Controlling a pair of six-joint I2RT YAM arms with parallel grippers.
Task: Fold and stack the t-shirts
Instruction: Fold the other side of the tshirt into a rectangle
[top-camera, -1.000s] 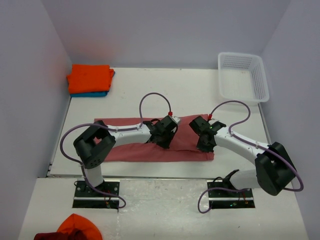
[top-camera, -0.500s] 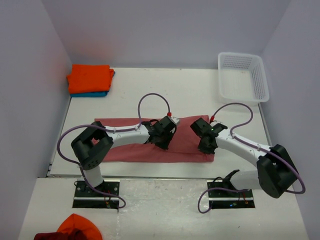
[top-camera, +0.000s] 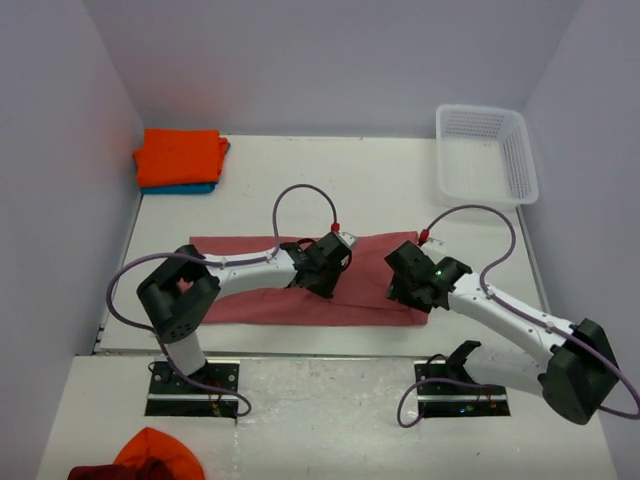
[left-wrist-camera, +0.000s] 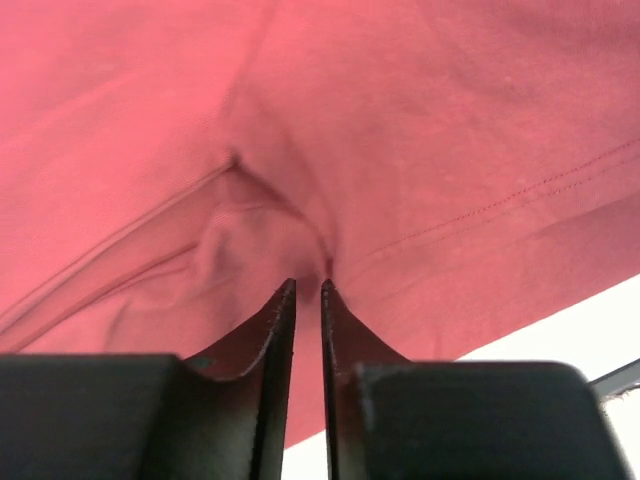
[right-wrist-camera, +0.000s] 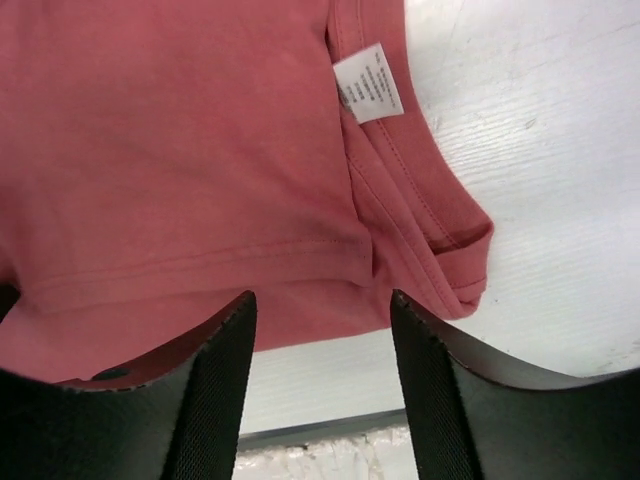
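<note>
The salmon-red t-shirt lies folded into a long strip across the near half of the table. My left gripper rests on its middle. In the left wrist view, the left gripper has its jaws only a thin slit apart, tips at a small pucker of the cloth. My right gripper hangs open over the strip's right end. In the right wrist view, the right gripper spans the near hem, below the white tag. An orange t-shirt lies folded on a teal one at the back left.
A white lattice basket stands at the back right. More orange and dark red cloth lies on the near ledge at the bottom left. The table's near edge runs just below the right gripper.
The right gripper has opened, let go of the shirt and lifted a little. The left jaws have parted a crack. The strip's right end now lies flat.
</note>
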